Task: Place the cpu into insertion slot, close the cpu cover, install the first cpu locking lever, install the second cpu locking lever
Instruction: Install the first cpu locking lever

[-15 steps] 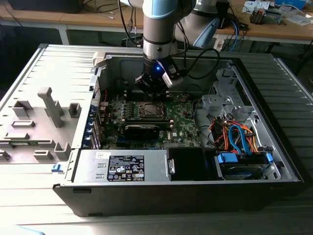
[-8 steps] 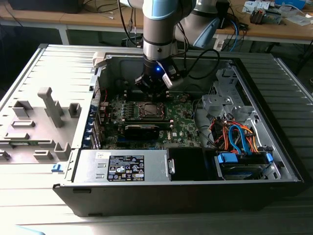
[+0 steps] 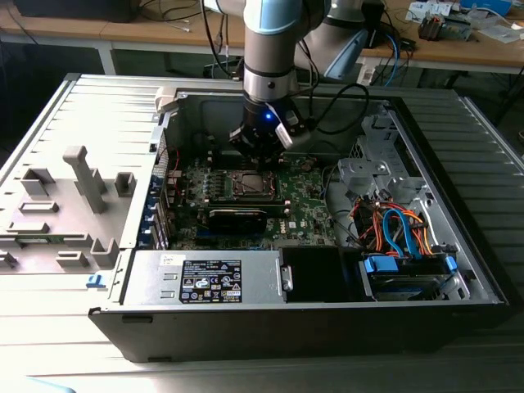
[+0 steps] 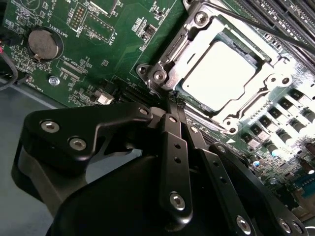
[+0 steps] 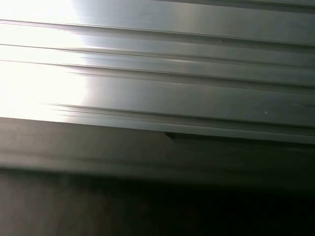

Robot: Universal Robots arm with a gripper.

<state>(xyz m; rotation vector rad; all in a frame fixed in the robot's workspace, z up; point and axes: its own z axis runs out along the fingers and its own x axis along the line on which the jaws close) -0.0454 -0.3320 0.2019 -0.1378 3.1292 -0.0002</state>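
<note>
fingers (image 4: pixel 172 101) closed together, empty, tips beside the cpu cover (image 4: pixel 194 46) over the cpu (image 4: pixel 216 73), slot beneath hidden

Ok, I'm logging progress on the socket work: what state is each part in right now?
cpu: seated in the insertion slot.
cpu cover: closed down over the chip.
pincer: shut, tips at the socket's corner.
computer case: open, lying on its side.

grey arm (image 3: pixel 266 49), blue joint caps, black screw-studded gripper (image 4: pixel 172 105)
</note>
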